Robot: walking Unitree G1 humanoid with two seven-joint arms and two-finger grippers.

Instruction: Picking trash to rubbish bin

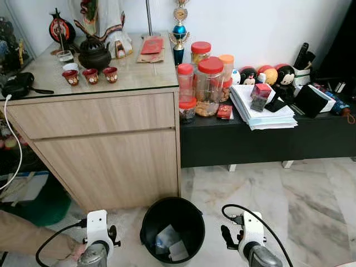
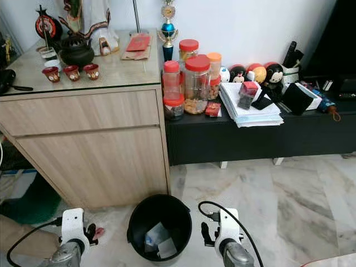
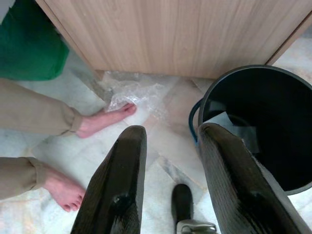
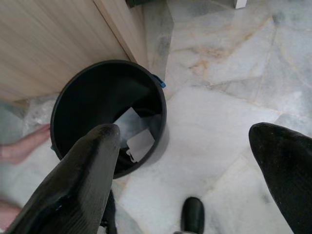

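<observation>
Left gripper [image 3: 168, 161], spread and empty, hangs over crumpled plastic wrap [image 3: 131, 97] beside a person's foot [image 3: 105, 119]; reaching risks striking it.

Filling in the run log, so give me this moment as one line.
left gripper: open, empty, above plastic wrap on floor | right gripper: open, empty, beside bin | bin: holds paper scraps | person's foot: on wrap
</observation>
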